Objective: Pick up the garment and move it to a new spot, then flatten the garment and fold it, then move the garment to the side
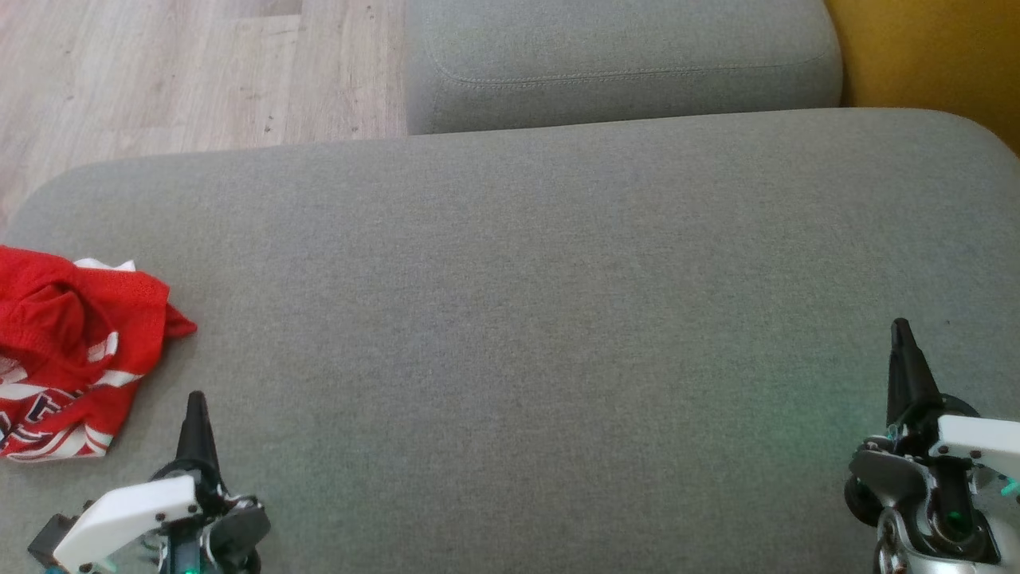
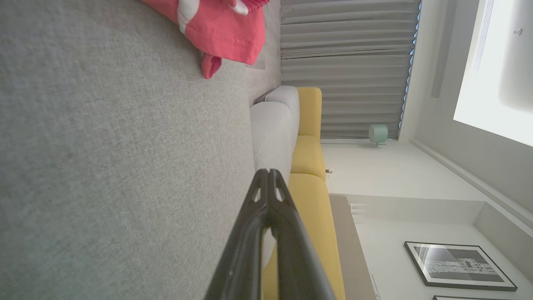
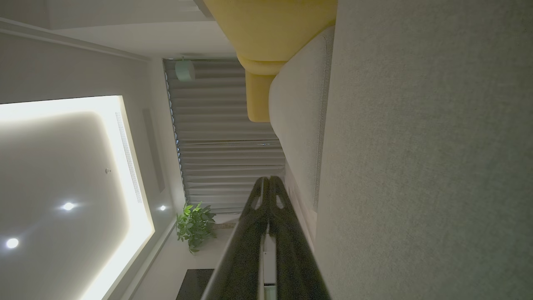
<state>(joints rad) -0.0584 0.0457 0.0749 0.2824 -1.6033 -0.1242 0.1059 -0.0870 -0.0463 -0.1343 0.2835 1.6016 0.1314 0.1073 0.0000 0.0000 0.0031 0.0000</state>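
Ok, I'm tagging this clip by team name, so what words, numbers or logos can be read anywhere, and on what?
No text can be read.
On the red garment: a dark and white print at its lower edge, too blurred to read.
On the framed picture: pale marks, too small to tell if they are text.

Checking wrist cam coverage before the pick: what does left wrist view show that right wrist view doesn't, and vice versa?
Left wrist, not right wrist: the red garment lying on the grey cushion, and a framed picture on the wall.
Right wrist, not left wrist: a potted plant and lit ceiling spotlights.
Both: grey cushion, yellow sofa, pleated curtain, mint lamp, plus each arm's own shut, empty tool: left end effector, right end effector.
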